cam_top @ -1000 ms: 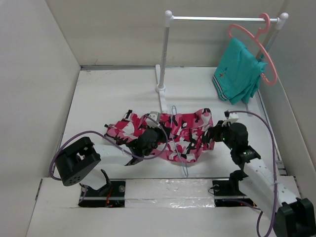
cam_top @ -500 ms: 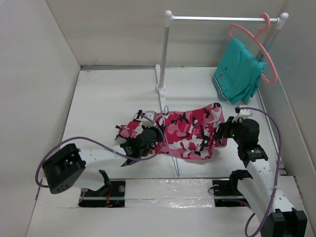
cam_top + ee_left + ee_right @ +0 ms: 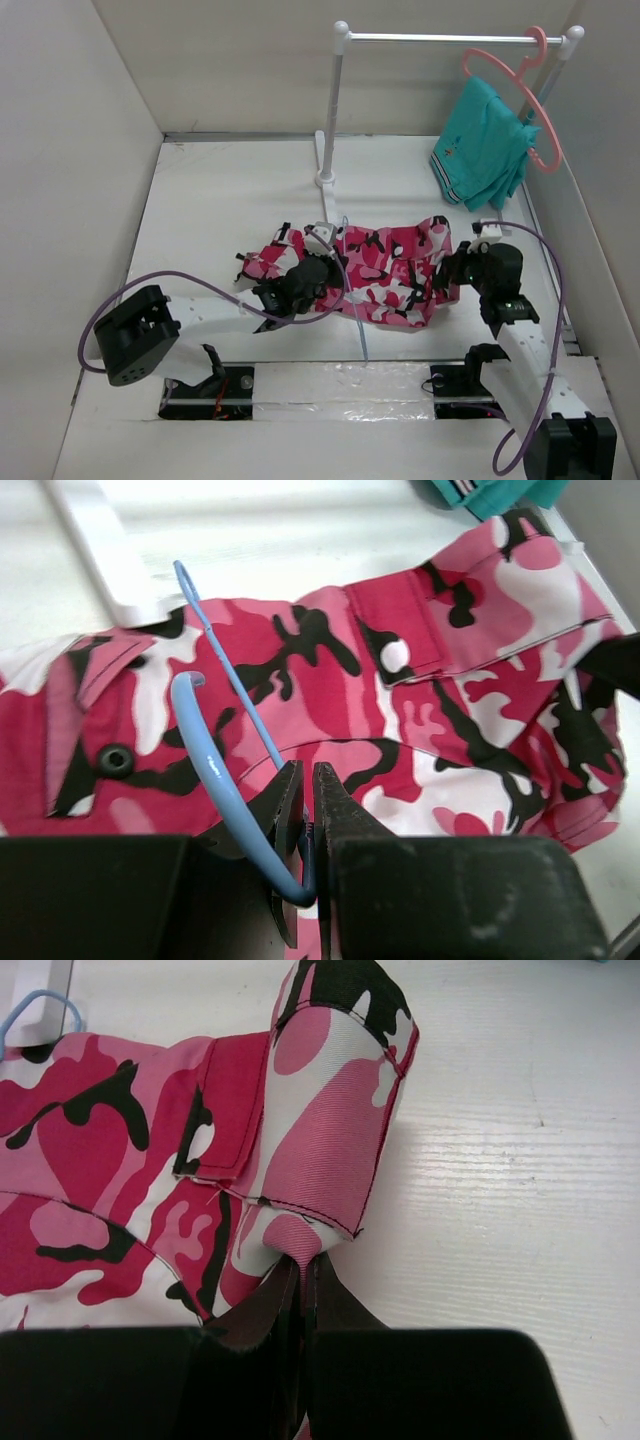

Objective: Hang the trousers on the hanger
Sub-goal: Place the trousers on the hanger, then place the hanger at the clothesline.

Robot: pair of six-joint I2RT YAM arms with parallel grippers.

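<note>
Centrally, your left gripper [image 3: 308, 780] is clamped on the thin light-blue wire hanger [image 3: 212, 765], which crosses the pink, red, white and black camouflage cloth trousers [image 3: 385, 268] spread on the white table [image 3: 230, 200]. Your right gripper [image 3: 302, 1265] pinches a fold at the trousers' right edge.

Bright, even, diffuse light fills the overhead view. The white tabletop [image 3: 220, 200] carries only faint soft shadows, and a tape strip [image 3: 340, 378] glints at its near edge. Seen from my wrists, the trousers [image 3: 330, 1110] show sharp weave, while the housings behind my left end effector [image 3: 308, 775] and right end effector [image 3: 303, 1265] sink to featureless black.
</note>
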